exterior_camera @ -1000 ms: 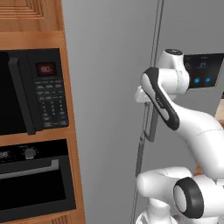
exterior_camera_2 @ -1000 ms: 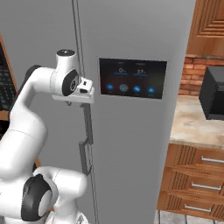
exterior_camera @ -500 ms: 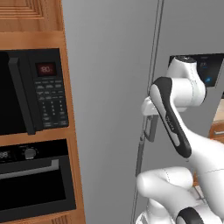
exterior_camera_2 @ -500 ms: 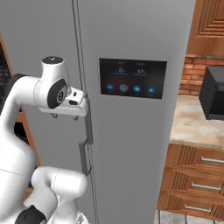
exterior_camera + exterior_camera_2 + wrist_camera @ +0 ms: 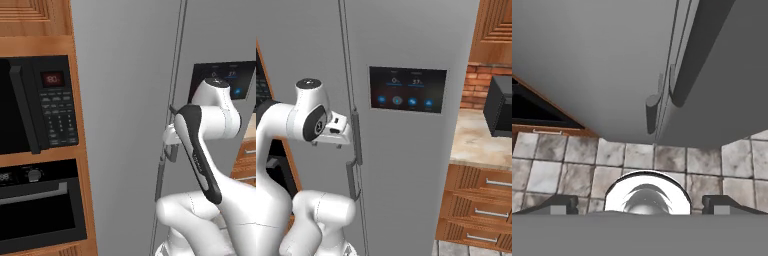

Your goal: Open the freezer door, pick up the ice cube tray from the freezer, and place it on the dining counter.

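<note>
The freezer door (image 5: pixel 125 115) is the plain grey panel left of the seam, and it stands closed against the fridge. My gripper (image 5: pixel 171 149) hovers at the seam beside the door's vertical bar handle (image 5: pixel 161 176), about mid-height. From the right base view the gripper (image 5: pixel 346 134) sits just left of the handles. In the hand view the freezer door (image 5: pixel 597 60) and its handle (image 5: pixel 653 112) run down towards the floor, and the gripper (image 5: pixel 640 205) is open with nothing between its fingertips (image 5: pixel 559 205). The closed door hides the freezer's inside and the ice cube tray. The dining counter is out of view.
The other grey door, with the dark touchscreen (image 5: pixel 407 90), is right of the seam. A wooden cabinet with a black microwave (image 5: pixel 37 105) and oven (image 5: pixel 40 205) flanks the freezer door on the left. A short beige counter (image 5: pixel 476 147) with wooden drawers stands at the right. Tiled floor (image 5: pixel 662 157) lies below.
The jaws have spread from partly closed to wide open. The hand has dropped lower along the door seam and the elbow has swung down and to the right. The door has not moved.
</note>
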You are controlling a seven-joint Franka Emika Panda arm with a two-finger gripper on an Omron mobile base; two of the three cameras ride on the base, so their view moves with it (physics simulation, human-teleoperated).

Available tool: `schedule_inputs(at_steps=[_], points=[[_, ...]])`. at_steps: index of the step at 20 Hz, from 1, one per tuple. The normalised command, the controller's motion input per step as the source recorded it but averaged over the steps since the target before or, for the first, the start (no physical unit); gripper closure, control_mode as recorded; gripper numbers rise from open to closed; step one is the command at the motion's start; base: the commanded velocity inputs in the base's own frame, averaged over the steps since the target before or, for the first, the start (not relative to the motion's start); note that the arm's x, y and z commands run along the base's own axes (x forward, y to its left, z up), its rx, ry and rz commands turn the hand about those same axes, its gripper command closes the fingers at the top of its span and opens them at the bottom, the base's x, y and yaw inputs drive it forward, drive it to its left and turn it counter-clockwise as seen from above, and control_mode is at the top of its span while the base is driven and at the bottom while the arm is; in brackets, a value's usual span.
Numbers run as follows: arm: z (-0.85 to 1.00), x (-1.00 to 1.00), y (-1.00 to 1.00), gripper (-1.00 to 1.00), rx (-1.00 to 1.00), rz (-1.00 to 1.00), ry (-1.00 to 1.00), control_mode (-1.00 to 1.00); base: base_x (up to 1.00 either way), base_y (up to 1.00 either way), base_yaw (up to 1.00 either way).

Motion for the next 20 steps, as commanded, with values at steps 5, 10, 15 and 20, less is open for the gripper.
schedule_inputs(at_steps=[5,10,15,20], points=[[-0.05,-0.02,0.00,-1.00,0.00,0.00,0.00,-1.00,0.00,0.00,0.00],[0.00,0.00,0.00,-1.00,0.00,0.00,0.00,1.00,-0.28,-0.39,0.00],[0.00,0.00,0.00,-1.00,0.00,0.00,0.00,1.00,-0.23,-0.85,0.00],[0.00,0.00,0.00,-1.00,0.00,0.00,0.00,1.00,0.16,-0.39,0.00]])
